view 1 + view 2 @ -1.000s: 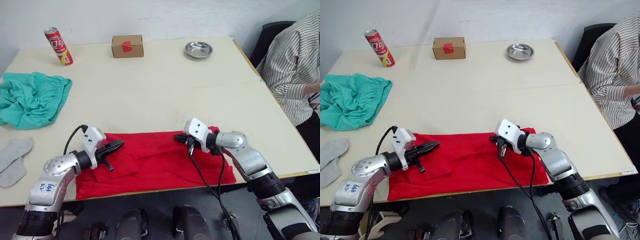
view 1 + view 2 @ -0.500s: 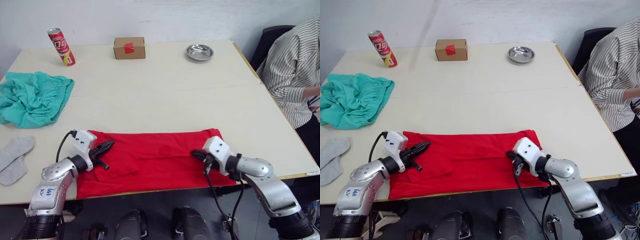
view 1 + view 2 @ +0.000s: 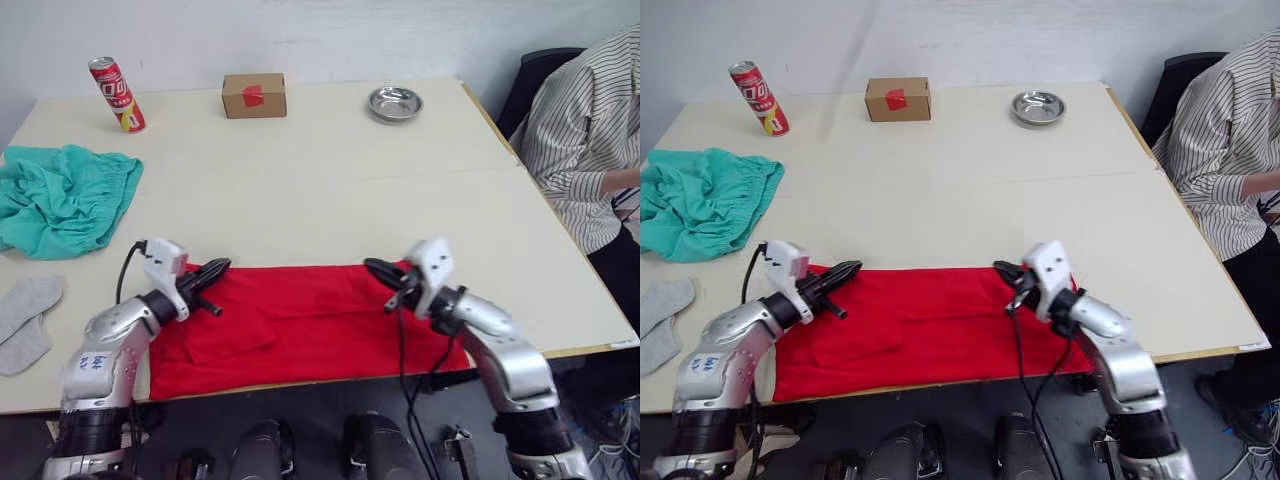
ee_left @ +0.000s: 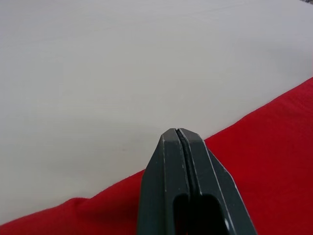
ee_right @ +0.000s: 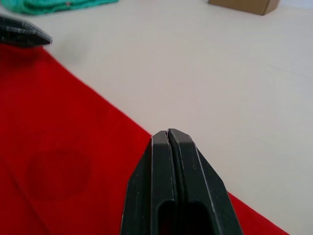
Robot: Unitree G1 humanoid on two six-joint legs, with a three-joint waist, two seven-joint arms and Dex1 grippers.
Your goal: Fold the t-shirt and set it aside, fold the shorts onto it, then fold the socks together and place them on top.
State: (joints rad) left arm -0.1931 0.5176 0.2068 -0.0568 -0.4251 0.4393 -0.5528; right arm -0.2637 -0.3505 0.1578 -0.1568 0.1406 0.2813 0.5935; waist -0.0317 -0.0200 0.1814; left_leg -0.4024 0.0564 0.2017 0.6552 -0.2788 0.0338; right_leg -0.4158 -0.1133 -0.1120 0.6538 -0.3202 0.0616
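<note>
The red t-shirt [image 3: 300,320] lies folded into a long flat strip along the table's front edge. My left gripper [image 3: 217,267] is shut, its tip over the strip's far left edge, with no cloth seen between the fingers [image 4: 181,161]. My right gripper [image 3: 371,265] is shut too, pointing left over the strip's far edge right of centre; its fingers [image 5: 171,166] hold nothing visible. The teal-green shorts [image 3: 60,195] lie crumpled at the table's left side. The grey socks [image 3: 25,315] rest flat near the front left corner.
At the back of the table [image 3: 330,180] stand a red can [image 3: 117,94], a small cardboard box [image 3: 254,95] and a metal bowl [image 3: 395,102]. A person in a striped shirt [image 3: 590,130] sits at the right edge.
My right gripper has lifted a little and is over the shirt's far edge. My left gripper has shifted slightly toward the far edge. Both stay shut.
</note>
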